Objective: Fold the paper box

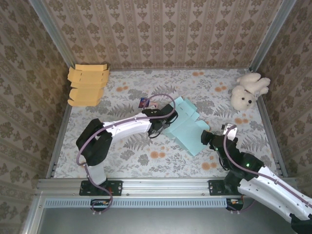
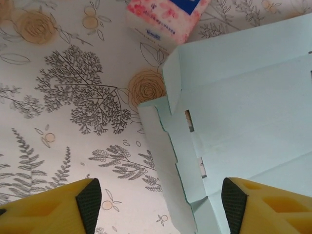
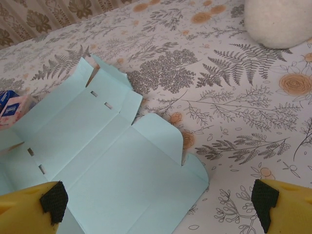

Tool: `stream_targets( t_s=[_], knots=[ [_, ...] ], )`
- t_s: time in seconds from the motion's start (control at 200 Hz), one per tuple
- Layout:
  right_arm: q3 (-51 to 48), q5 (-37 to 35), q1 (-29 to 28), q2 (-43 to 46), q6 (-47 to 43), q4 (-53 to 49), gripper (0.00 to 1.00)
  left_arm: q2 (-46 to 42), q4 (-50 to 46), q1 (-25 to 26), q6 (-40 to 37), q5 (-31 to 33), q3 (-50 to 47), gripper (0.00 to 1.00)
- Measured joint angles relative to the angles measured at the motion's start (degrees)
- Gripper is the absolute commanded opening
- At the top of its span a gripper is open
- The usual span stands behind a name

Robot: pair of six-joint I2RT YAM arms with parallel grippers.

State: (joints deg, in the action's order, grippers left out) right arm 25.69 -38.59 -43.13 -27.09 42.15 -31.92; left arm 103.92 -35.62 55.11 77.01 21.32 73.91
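Checking for print first: the small pink packet [image 2: 165, 14] with a blue panel carries some lettering on its side, too fine to read. The paper box [image 1: 187, 127], a pale blue blank with slots and flaps, lies flat and unfolded on the floral bench [image 1: 146, 161], slightly right of centre, between the 2 arms. The packet sits just beside its far-left flap; contact cannot be told. Left claw [image 2: 161, 204] is open over the blank's notched left edge, 1 black pad [image 2: 89, 202] above bare bench, the other above paper, gripping nothing. Right claw [image 3: 158, 202] stands wide open over the blank's near right corner, holding nothing. A white plush toy [image 1: 248, 90] sits at the far right, cut off in the right wrist view. A tan cardboard blank lies at the far left corner, well apart. The left wrist hides part of the blank's left edge from above.
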Motion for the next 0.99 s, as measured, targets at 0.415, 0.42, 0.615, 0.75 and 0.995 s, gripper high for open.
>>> stream_targets(
  t_s=[0.415, 0.42, 0.615, 0.75, 0.995],
  knots=[
    [-0.04, 1.07, 0.02, 0.0, -0.24, 1.97, 1.0, 2.36, 1.79, -1.05, 0.39, -3.69, 0.76, 0.51],
    [-0.04, 1.09, 0.02, 0.0, -0.24, 1.97, 1.0, 2.38, 1.81, -1.09, 0.39, -3.74, 0.76, 0.51],
    [-0.04, 1.36, 0.02, 0.0, -0.22, 1.99, 1.0, 3.82, 2.71, -1.6, 0.57, -5.14, 0.76, 0.43],
    [-0.07, 1.49, 0.02, 0.0, -0.22, 1.99, 1.0, 4.13, 2.97, -1.62, 0.79, -5.9, 0.76, 0.34],
    [-0.09, 1.51, 0.02, 0.0, -0.22, 2.03, 1.0, 4.13, 3.63, -1.97, 1.03, -6.8, 0.76, 0.21]
  ],
)
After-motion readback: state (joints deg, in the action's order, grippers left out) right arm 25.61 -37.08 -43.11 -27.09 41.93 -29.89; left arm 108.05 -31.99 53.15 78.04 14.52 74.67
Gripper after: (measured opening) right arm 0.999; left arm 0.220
